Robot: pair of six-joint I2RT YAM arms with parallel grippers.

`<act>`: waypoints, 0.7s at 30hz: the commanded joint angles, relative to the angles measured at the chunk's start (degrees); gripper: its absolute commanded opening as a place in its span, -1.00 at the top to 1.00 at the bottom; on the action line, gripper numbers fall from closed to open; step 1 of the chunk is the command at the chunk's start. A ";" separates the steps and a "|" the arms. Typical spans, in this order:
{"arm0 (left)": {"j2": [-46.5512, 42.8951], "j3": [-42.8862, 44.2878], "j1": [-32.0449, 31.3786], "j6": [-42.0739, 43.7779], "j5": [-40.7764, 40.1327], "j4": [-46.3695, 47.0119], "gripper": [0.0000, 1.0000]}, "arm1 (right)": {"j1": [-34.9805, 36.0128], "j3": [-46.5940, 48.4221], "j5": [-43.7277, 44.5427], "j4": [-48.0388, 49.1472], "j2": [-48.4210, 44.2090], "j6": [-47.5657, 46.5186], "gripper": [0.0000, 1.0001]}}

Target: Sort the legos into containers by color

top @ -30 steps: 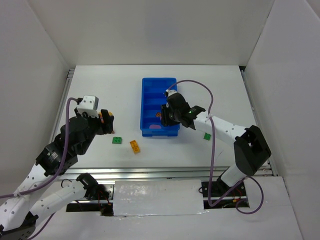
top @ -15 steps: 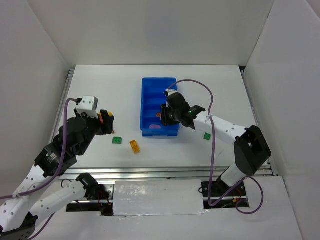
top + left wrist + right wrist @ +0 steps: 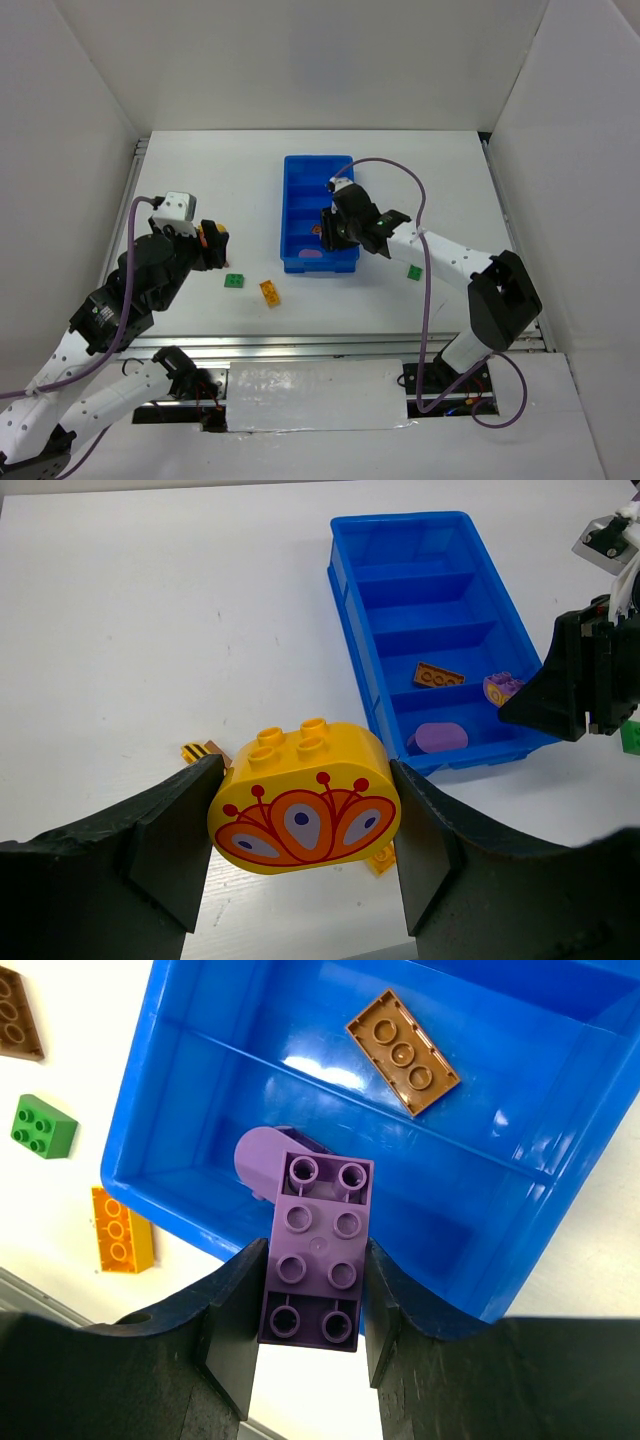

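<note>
My left gripper (image 3: 303, 815) is shut on a yellow rounded lego (image 3: 305, 795) with an orange and red pattern, held above the table left of the blue tray (image 3: 350, 630). My right gripper (image 3: 313, 1282) is shut on a purple lego (image 3: 315, 1255) over the tray's nearest container; the same gripper (image 3: 330, 232) hangs at the tray's right side. In that container lies a purple rounded piece (image 3: 255, 1155). A brown plate (image 3: 403, 1052) lies in the container behind it. On the table lie a green lego (image 3: 234, 282) and an orange lego (image 3: 270, 292).
Another green lego (image 3: 413, 271) lies on the table right of the tray, under the right arm. A brown piece (image 3: 15, 1025) and a striped piece (image 3: 205, 752) lie left of the tray. White walls stand around the table on three sides.
</note>
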 commanded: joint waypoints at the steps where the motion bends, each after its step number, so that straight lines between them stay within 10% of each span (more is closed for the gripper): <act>1: -0.58 -0.37 0.18 1.06 -0.07 3.14 1.00 | 0.37 2.86 -0.07 0.92 0.88 -0.90 1.00; 12: -0.40 -0.37 0.18 1.41 0.63 3.40 1.00 | 0.28 2.86 0.11 0.92 3.25 -0.98 0.84; 21: -0.76 -0.46 0.18 1.59 1.51 3.49 1.00 | 0.63 3.30 0.64 0.74 3.43 -0.98 -0.10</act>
